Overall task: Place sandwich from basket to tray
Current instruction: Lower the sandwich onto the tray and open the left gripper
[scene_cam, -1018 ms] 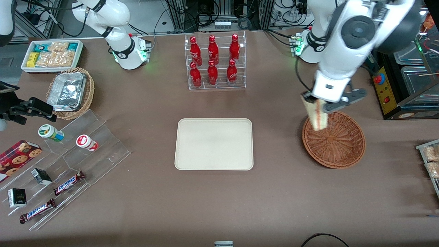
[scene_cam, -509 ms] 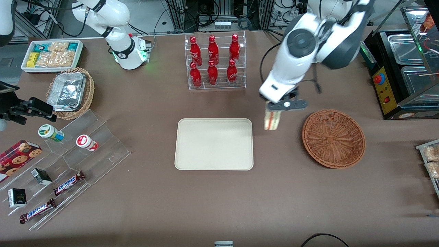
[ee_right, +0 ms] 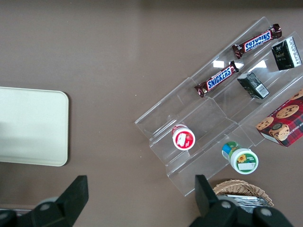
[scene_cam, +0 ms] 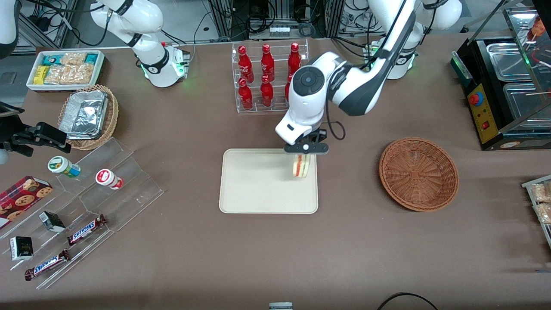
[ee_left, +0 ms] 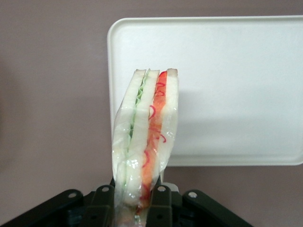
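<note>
Gripper (scene_cam: 304,156) pinches the sandwich (scene_cam: 301,165), suspended over the tray (scene_cam: 258,189) near its basket-side edge. Basket (scene_cam: 419,174) sits well apart. Legible: Snickers bars (scene_cam: 86,229).

Tool (scene_cam: 301,151) above bare tray (scene_cam: 254,189) — bottle rack (scene_cam: 270,77) near.

My working arm (scene_cam: 344,86) is glossy white with dark grey sections at the elbow, a round dark grey cap set in the white joint housing, and a thin black cable looping beside the wrist. My gripper (scene_cam: 304,151) is a flat matte-black bar with a small pale dot at its middle; the wrist camera shows black fingers (ee_left: 162,203) and silver screw heads. My base (scene_cam: 398,60) glows green.
</note>
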`<move>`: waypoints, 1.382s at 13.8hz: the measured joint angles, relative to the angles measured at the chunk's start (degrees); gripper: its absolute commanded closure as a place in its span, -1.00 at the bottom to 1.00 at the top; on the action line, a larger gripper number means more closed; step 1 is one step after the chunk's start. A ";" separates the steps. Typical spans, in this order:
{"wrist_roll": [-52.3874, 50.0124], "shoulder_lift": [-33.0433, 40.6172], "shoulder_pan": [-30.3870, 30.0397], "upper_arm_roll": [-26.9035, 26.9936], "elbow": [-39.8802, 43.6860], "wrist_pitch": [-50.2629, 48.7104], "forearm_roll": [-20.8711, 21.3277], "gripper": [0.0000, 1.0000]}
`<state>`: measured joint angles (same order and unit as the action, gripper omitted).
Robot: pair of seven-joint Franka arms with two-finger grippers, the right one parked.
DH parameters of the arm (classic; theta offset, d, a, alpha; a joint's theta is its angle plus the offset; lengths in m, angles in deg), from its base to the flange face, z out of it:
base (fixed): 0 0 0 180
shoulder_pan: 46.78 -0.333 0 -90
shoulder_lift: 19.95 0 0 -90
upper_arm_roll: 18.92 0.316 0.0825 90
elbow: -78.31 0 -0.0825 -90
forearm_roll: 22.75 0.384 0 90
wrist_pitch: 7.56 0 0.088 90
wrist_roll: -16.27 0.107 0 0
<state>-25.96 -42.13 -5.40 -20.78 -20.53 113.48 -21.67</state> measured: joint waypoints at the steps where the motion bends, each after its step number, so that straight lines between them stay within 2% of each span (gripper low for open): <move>1: -0.86 -1.65 0.39 -0.01 0.07 2.19 0.05 0.50; 4: -2.53 -6.56 1.06 -0.01 0.52 7.91 0.18 0.51; 7: -3.52 -9.88 1.07 0.11 2.14 9.07 0.42 0.51; 12: -4.15 -11.86 1.03 0.64 3.74 9.52 0.54 0.50; 13: -4.39 -12.06 1.02 0.71 3.77 10.48 0.55 0.45; 14: -4.72 -12.27 1.02 0.74 3.78 11.44 0.56 0.32; 17: -5.11 -12.98 1.01 0.79 3.80 12.06 1.39 0.16; 18: -5.38 -13.36 0.99 0.79 3.80 12.08 2.40 0.00; 19: -5.47 -13.70 0.99 0.79 3.80 12.16 3.03 -0.62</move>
<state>-31.43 -55.82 -4.41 -19.99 -16.73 125.64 -18.63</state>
